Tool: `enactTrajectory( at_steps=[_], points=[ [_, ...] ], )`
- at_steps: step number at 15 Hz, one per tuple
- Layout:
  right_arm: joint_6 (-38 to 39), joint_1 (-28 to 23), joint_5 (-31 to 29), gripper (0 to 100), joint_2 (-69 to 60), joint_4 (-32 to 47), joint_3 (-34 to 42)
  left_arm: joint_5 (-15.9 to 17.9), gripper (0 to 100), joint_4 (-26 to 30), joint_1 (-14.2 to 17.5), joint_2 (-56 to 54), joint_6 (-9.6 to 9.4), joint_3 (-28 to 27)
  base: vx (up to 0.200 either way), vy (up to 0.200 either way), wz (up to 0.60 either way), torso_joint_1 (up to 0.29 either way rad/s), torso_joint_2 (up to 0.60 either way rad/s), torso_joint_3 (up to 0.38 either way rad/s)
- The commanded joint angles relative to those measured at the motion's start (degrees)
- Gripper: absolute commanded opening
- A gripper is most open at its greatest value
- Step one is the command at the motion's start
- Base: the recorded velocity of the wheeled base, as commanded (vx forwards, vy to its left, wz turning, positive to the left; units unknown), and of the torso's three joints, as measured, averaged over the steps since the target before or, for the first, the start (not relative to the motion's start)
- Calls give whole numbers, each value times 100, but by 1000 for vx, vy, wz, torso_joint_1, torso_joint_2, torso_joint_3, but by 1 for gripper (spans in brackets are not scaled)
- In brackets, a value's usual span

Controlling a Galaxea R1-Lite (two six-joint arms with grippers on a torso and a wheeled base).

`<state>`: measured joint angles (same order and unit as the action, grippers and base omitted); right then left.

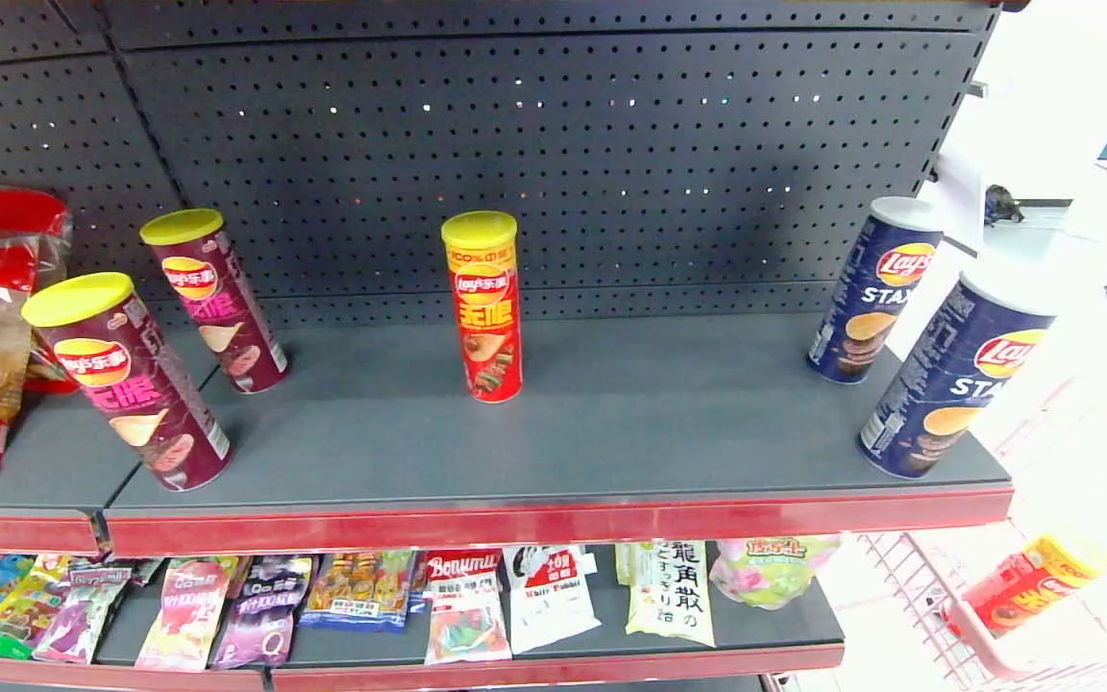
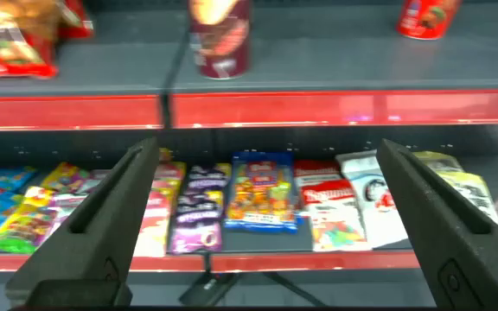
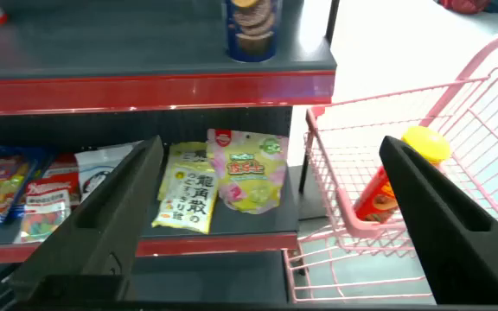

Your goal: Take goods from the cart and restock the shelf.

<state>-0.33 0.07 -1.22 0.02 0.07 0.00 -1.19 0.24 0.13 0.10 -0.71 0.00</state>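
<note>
Holding nothing, with left fingers and right fingers spread wide. Judging 1 red can, tilted in the pink cart beside the shelf's right end, as light, stiff, slick; best taken mid-body.

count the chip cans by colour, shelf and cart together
maroon cans: 2
blue cans: 2
red cans: 2, one of them lying in the cart
total: 6
</note>
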Motion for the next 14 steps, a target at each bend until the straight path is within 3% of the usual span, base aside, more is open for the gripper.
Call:
enactTrajectory(
  at_steps=[1, 13, 14],
  points=[
    [-2, 1, -1, 100, -2, 1, 0, -4, 100, 2, 4, -1, 0, 0, 0, -200, 0, 7, 2, -2],
    [-2, 1, 139, 100, -2, 1, 0, -4, 100, 2, 4, -1, 9, 0, 0, -200, 0, 4, 3, 3],
    [-2, 1, 139, 100, -2, 1, 0, -4, 100, 2, 4, 8, 9, 0, 0, 0, 0, 0, 0, 0]
  ],
)
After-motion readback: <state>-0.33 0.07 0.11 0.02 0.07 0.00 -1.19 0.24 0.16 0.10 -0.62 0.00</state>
